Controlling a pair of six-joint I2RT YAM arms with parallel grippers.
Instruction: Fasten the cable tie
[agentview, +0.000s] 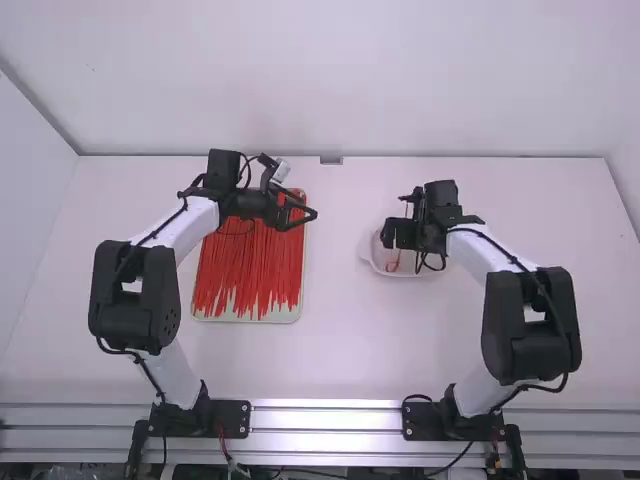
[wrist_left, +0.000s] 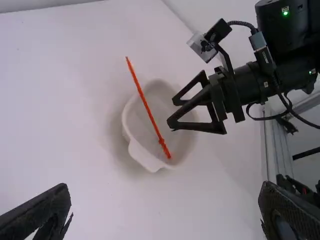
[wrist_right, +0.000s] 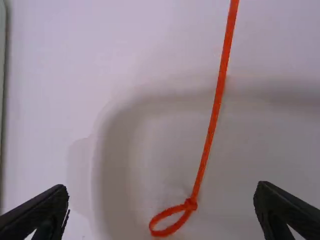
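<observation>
place: robot lab | cues: white table (agentview: 400, 330), aluminium rail (agentview: 320, 408), white walls (agentview: 330, 70)

Your right arm (agentview: 500, 258) is reaching forward and holding the right gripper (wrist_left: 171, 114) just above the white bowl (agentview: 370, 256), jaws spread wide. Your left arm (agentview: 172, 232) is stretching forward, its left gripper (agentview: 303, 214) pointing toward that bowl from well apart, fingers likewise spread wide.

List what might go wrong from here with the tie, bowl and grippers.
1. The tie leans with its tail past the bowl rim; it may tip out, or the open right gripper beside it may knock it.
2. The left gripper hangs open over the ties packed on the tray; it may pinch several at once.
</observation>
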